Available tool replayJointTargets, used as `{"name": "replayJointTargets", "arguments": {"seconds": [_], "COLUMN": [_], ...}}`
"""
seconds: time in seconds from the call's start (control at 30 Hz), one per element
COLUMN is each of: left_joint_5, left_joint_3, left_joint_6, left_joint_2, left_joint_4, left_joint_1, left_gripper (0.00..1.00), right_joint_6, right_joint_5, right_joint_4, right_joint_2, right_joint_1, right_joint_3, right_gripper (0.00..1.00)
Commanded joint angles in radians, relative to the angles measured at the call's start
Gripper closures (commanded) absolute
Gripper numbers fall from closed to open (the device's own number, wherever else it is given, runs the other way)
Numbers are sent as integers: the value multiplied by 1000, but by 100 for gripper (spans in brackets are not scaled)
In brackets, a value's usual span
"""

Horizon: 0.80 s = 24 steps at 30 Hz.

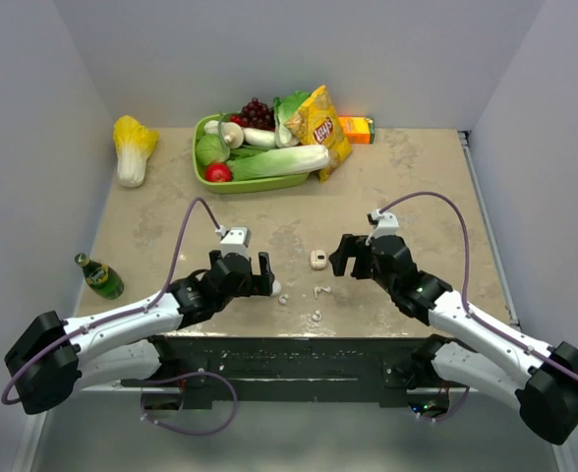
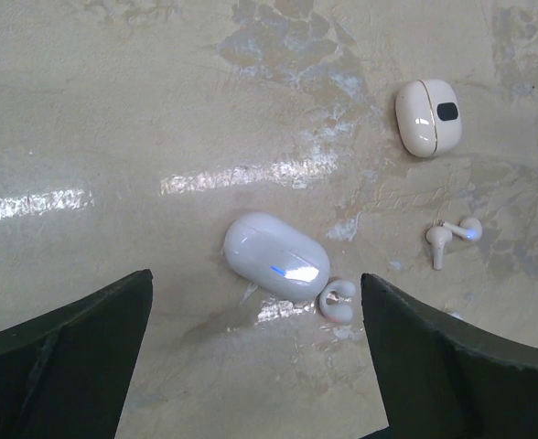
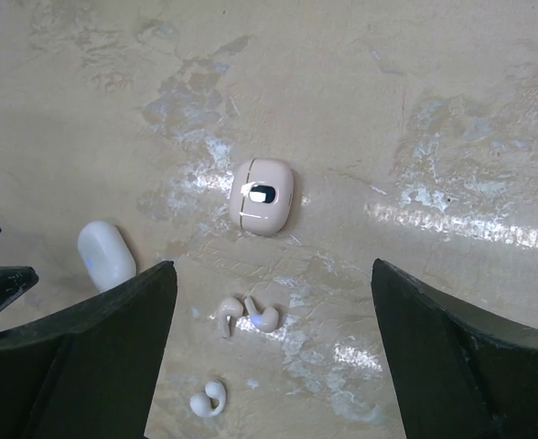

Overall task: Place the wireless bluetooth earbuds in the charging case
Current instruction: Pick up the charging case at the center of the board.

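Left claw [image 2: 255, 357] and right claw [image 3: 274, 357] gape apart, fingers [image 2: 68, 366] partly cropped, earbuds [image 3: 264, 317] and charging case [image 3: 262, 195] lying between them.

Robot lab booth, blank grey walls [image 1: 299, 49]

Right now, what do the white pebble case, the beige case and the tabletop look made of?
White pebble case: likely glossy moulded plastic, going by the sharp highlights on its shell.
Beige case: also smooth plastic, it seems, with a thin gold-looking seam line and a dark glossy window.
Tabletop: mottled beige stone look with a sheen, shown by streaky reflections. Real stone or printed laminate, I cannot tell.
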Motion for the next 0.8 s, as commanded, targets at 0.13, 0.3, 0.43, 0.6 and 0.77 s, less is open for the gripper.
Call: {"name": "replayJointTargets", "arguments": {"seconds": [0.13, 0.3, 0.43, 0.6, 0.77], "left_joint_5": [-36, -99, -106, -43, -2], "left_joint_3": [22, 34, 33, -2, -33], "left_joint_6": [29, -26, -66, -52, -29], "left_joint_2": [-26, 14, 43, 58, 64], "left_joint_4": [-57, -168, -197, -142, -72], "left_joint_1": [-5, -5, -5, -7, -14], "left_gripper": [0, 18, 34, 57, 55], "right_joint_6": [-15, -18, -18, -18, -18], "right_joint_5": [-26, -26, -30, -29, -37], "right_joint_4": [16, 25, 33, 36, 36], "right_joint_2": [-57, -68, -66, -69, -72], "right_joint_1": [2, 0, 0, 2, 0], "right_joint_3": [-1, -14, -20, -27, -30], "right_gripper": [10, 14, 15, 15, 15]}}
